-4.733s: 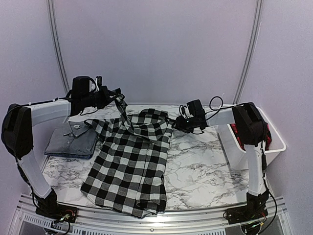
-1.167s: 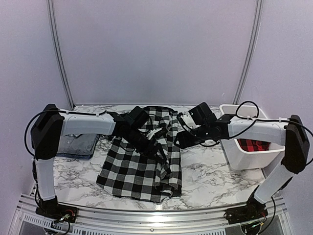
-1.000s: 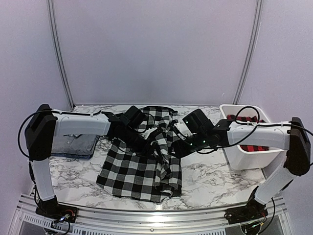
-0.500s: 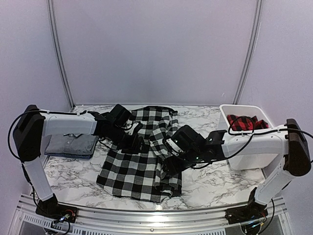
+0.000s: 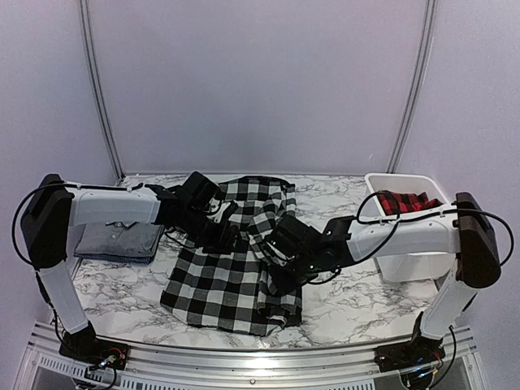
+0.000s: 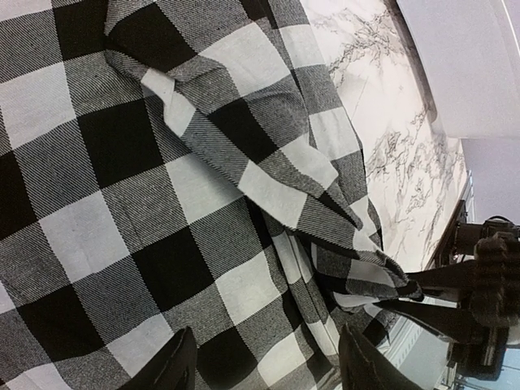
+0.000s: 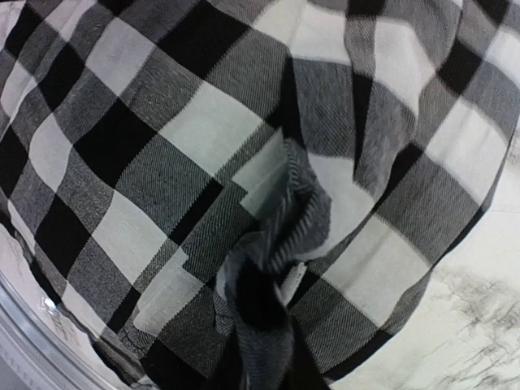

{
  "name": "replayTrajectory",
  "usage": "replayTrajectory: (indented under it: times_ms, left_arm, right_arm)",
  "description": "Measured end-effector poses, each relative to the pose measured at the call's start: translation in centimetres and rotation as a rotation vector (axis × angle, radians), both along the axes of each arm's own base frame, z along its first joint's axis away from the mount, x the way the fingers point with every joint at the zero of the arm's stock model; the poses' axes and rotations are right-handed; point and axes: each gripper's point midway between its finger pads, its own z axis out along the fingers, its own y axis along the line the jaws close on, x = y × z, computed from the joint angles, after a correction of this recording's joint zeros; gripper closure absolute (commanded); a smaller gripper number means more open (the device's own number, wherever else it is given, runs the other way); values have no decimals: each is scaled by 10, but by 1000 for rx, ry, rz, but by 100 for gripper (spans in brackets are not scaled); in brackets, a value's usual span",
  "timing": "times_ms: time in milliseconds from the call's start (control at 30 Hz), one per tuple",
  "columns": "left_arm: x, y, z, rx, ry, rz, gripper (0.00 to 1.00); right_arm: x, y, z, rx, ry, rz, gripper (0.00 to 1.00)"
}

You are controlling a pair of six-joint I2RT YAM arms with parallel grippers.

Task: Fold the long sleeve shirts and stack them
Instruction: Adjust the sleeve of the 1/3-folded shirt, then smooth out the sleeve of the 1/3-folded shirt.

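Observation:
The black-and-white checked shirt (image 5: 227, 276) lies rumpled across the middle of the table, its right side folded over in ridges. My left gripper (image 5: 226, 236) hovers low over the shirt's upper middle; in the left wrist view it (image 6: 268, 367) is open, with only flat cloth (image 6: 122, 203) between its fingers. My right gripper (image 5: 274, 275) sits on the shirt's right edge. In the right wrist view it (image 7: 262, 333) is shut on a bunched fold of the checked cloth (image 7: 296, 207). A folded grey shirt (image 5: 118, 240) lies at the far left. A red-and-black checked shirt (image 5: 406, 203) sits in the bin.
A white bin (image 5: 410, 264) stands at the right edge of the marble table (image 5: 349, 301). The metal rail (image 5: 244, 366) runs along the near edge between the arm bases. Curved wall panels close the back.
My right gripper swept left and down onto the shirt's right edge and closed on a fold. My left gripper came down over the shirt, drew back slightly left, then held still, now open.

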Motion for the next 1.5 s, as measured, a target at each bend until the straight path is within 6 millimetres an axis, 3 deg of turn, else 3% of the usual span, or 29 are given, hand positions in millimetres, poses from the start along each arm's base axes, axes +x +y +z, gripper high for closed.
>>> replayTrajectory:
  times_ms: [267,367,500,600,667,800,933,1133,1300,1500]
  left_arm:
    - [6,4,3,-7,-13,10,38]
    - [9,5,4,-11,-17,16,38]
    - [13,7,4,-15,-22,22,38]
    - [14,7,5,-22,-21,21,38]
    - [13,7,5,-26,-19,19,38]
    - [12,6,6,-35,-11,12,38]
    - [10,4,6,-44,0,2,38]
    - [5,0,1,-50,19,-16,41]
    - [-6,-14,1,-69,29,-57,48]
    - [-29,-52,0,-118,40,-149,62]
  right_arm:
    - [22,-5,59,-129,-122,32,99]
    - [21,-15,70,-215,-149,50,99]
    - [10,-28,56,-394,-155,104,88]
    - [-5,-33,33,-522,-142,165,66]
    - [-15,-29,21,-556,-131,211,52]
    - [-28,-11,24,-473,-114,243,46]
    - [-20,-6,46,-329,-122,191,51]
    - [9,-29,64,-98,-91,17,65]
    - [6,-20,32,-7,-20,-21,75]
    - [-3,-26,-8,31,51,-75,79]
